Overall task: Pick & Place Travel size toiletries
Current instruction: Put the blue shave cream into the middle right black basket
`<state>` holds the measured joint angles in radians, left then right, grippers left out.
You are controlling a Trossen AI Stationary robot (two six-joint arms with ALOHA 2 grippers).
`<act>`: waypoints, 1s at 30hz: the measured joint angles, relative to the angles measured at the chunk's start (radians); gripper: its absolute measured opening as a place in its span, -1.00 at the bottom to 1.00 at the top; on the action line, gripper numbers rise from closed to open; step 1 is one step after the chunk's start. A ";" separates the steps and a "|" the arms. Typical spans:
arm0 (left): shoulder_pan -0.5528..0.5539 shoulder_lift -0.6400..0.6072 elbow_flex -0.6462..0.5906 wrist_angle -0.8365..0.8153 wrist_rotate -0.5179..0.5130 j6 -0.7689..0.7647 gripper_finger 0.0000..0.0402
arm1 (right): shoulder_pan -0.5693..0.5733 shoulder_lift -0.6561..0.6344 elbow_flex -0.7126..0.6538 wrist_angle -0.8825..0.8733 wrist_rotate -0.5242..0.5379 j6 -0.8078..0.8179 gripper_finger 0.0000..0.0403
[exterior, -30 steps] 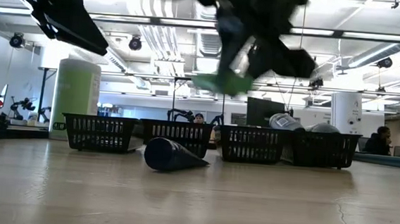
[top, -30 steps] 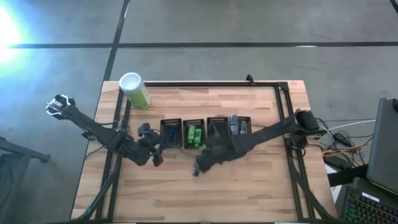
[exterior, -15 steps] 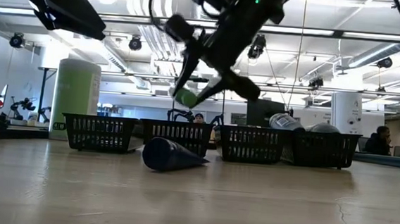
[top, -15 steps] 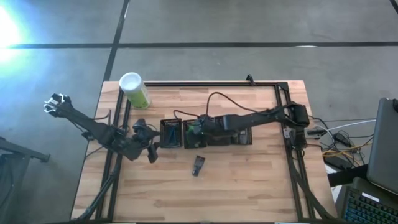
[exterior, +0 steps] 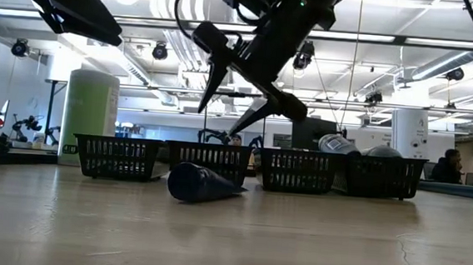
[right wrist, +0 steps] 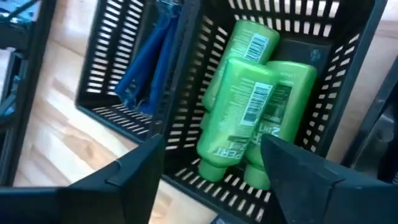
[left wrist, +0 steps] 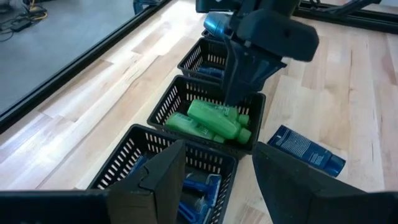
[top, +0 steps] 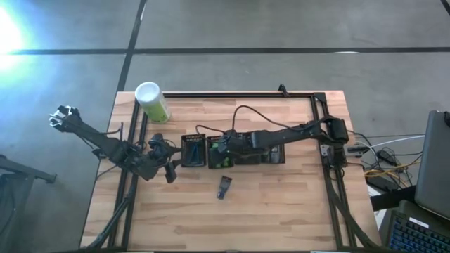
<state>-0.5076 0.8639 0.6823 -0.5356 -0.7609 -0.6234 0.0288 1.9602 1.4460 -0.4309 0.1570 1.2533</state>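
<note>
My right gripper (exterior: 235, 99) hangs open and empty above the tray of bright green bottles (right wrist: 249, 112), which lie in a pile on the tray's floor (top: 219, 152). A dark blue tube (top: 224, 186) lies on its side on the table in front of the trays (exterior: 199, 182). Thin blue razors (right wrist: 146, 68) lie in the neighbouring tray. Grey tubes (exterior: 336, 144) stick up from the tray farthest to the right. My left gripper (left wrist: 217, 180) is open and waits above the table, just left of the razor tray (top: 193, 151).
Several black mesh trays (exterior: 209, 162) stand in a row across the middle of the table. A tall green canister with a white cap (top: 151, 102) stands at the far left corner. Bare wood lies on the near side around the dark tube.
My right gripper has carried a green bottle from over the table's near side toward the far edge, over the green tray. There it has opened and let go, and the bottle now lies in the tray. My left gripper has drifted slightly toward the table's left.
</note>
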 joint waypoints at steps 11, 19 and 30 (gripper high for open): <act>0.000 0.000 0.000 -0.001 0.000 0.000 -0.04 | 0.030 -0.076 0.000 -0.005 0.008 -0.058 0.57; 0.000 0.000 0.000 0.000 0.000 -0.004 -0.04 | 0.073 -0.081 0.000 -0.002 0.000 -0.073 0.71; 0.000 0.000 0.000 0.001 0.096 -0.087 -0.04 | 0.141 -0.082 0.000 0.000 -0.002 -0.031 0.78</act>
<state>-0.5079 0.8635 0.6823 -0.5348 -0.6653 -0.7102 0.1698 1.8786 1.4464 -0.4309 0.1555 1.2224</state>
